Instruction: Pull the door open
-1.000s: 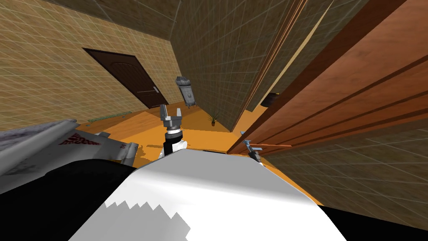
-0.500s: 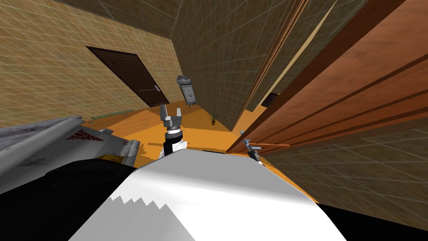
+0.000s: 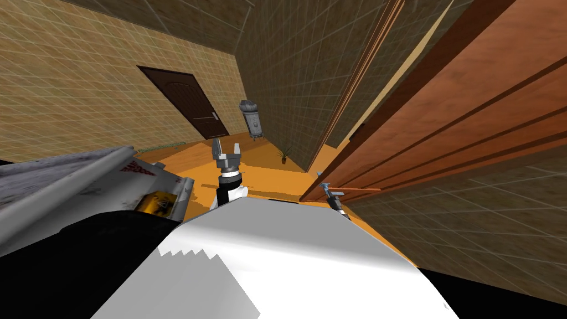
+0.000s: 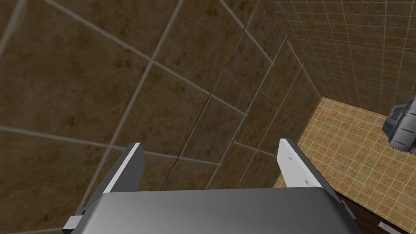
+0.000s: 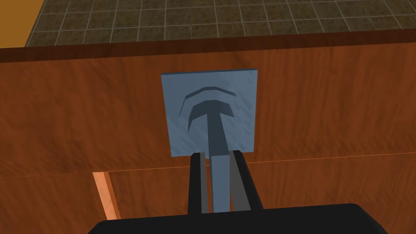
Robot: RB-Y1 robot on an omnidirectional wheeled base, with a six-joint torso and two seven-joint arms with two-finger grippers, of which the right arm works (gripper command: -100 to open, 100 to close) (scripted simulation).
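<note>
The head camera looked steeply down, rolled, with the door at frame right; the right wrist camera faced the same door's handle closely.

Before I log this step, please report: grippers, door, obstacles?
Right gripper shut on blue-grey lever handle. Left gripper open, holding nothing. Reddish-brown wooden door appears ajar. Small potted plant on floor beyond its edge.

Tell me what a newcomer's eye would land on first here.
The big reddish-brown door sweeping across my right side strikes first. Against it, the right gripper is shut on the blue-grey handle, its lever pinched between the fingers. The left gripper stands open out in front, pointing toward dark tiling.
</note>
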